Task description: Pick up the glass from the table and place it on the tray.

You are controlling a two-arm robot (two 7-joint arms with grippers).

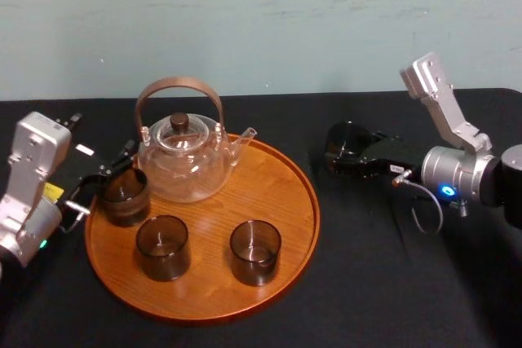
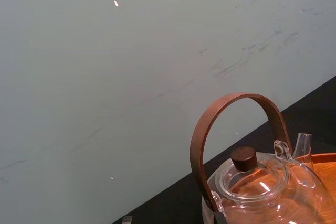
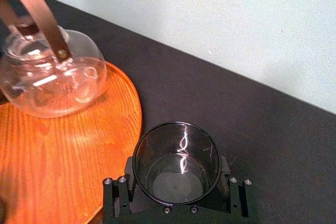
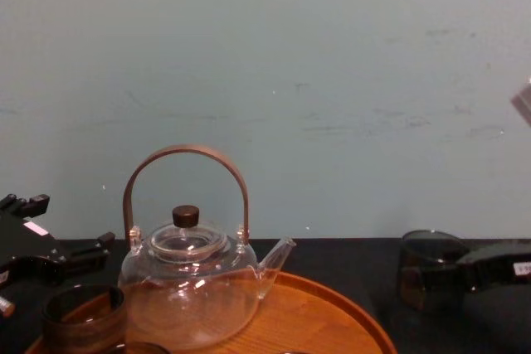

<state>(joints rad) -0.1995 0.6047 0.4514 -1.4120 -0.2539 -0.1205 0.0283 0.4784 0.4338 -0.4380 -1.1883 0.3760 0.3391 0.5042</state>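
Nearest lies the round wooden tray (image 1: 277,283), carrying 3 dark tumblers (image 1: 254,250) and a glass teapot (image 1: 183,165). At its left edge rests the left gripper (image 1: 104,181); it grips nothing. Just off the tray's right edge, the right gripper (image 1: 352,156) clamps the glass (image 3: 176,156). Best lifted over the low rim, then lowered onto the bare wood at right, clear of the teapot.

tray (image 1: 281,177) right side bare; teapot (image 1: 186,160) blocks rear left
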